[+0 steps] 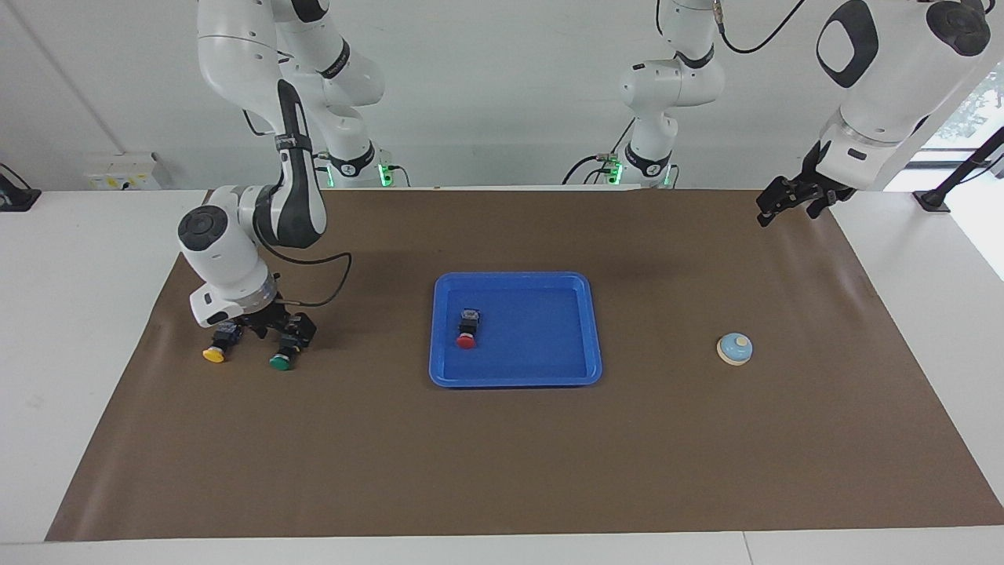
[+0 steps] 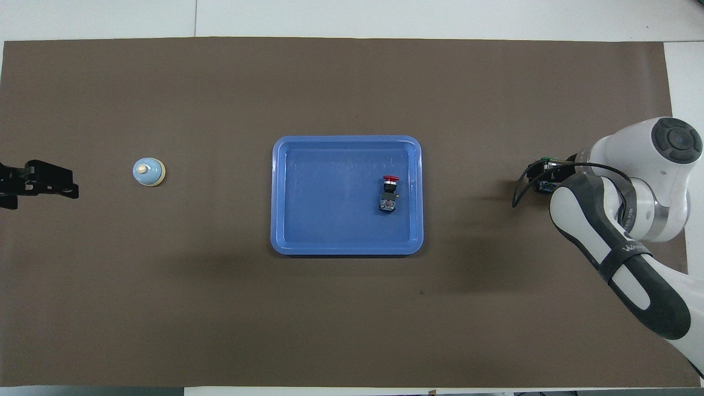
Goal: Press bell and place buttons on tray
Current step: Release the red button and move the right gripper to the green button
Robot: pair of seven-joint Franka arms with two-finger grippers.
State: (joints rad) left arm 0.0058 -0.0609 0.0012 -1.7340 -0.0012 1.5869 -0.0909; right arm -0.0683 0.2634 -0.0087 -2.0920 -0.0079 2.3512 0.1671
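The right gripper (image 1: 274, 328) hung low at the left of the facing frame, its fingers spread over the green button (image 1: 283, 355), one fingertip (image 1: 305, 331) just beside that button's black body. Whether the fingers touched the button could not be told. The yellow button (image 1: 216, 348) lay just beside it, closer to the frame's left edge, both on the brown mat (image 1: 502, 455) toward the right arm's end of the table. In the overhead frame the right arm's wrist covered most of this spot at the right edge, with only a sliver of the green button (image 2: 544, 161) showing.

The red button (image 1: 467, 333) lay on its side in the blue tray (image 1: 549, 378) at mid-frame, in the part of the tray toward the right arm's end, its cap pointing away from the robots.

The bell (image 1: 735, 348) sat upright on the mat at the right of the facing frame, well apart from the tray. The left gripper (image 1: 792, 200) waited in the air at the upper right of that frame, over the mat's corner, fingers spread and holding nothing; the overhead frame showed the left gripper (image 2: 33, 181) at its left edge.
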